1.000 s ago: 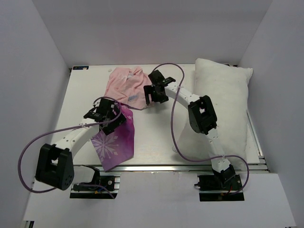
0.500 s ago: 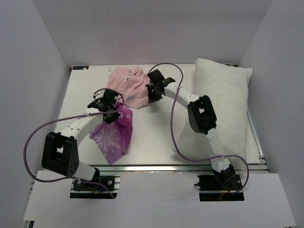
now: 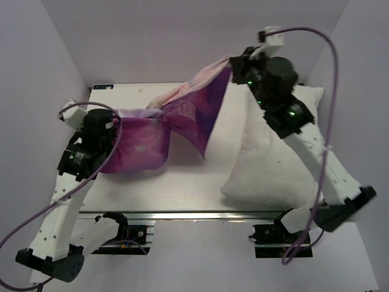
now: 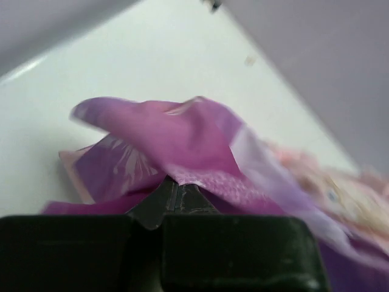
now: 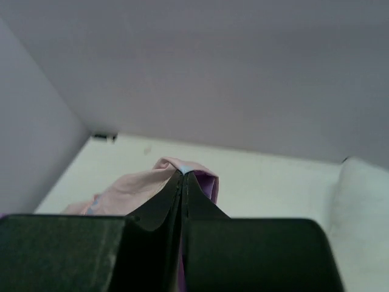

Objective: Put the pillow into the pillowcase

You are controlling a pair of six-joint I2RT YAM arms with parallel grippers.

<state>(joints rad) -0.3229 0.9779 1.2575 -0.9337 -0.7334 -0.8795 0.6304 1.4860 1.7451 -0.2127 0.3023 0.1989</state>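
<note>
The purple and pink pillowcase (image 3: 188, 115) hangs stretched in the air between my two grippers, above the table. My left gripper (image 3: 117, 123) is shut on its low left end, where purple snowflake fabric (image 4: 176, 137) bunches over the fingertips (image 4: 179, 184). Raised high at the back, my right gripper (image 3: 236, 66) is shut on the upper edge, and a pink and purple fold (image 5: 182, 165) sticks out of its closed jaws (image 5: 182, 175). The plain white pillow (image 3: 276, 152) lies on the right side of the table, under the right arm, with its corner (image 5: 364, 207) in the right wrist view.
The white table (image 3: 182, 182) is boxed in by grey walls on the left, back and right. A metal rail (image 3: 200, 214) runs along its near edge. Purple cables (image 3: 325, 48) loop off both arms.
Both grippers have shut on the pillowcase and lifted it off the table. The right arm rose high toward the back right and the left drew to the left, spreading the cloth between them.
</note>
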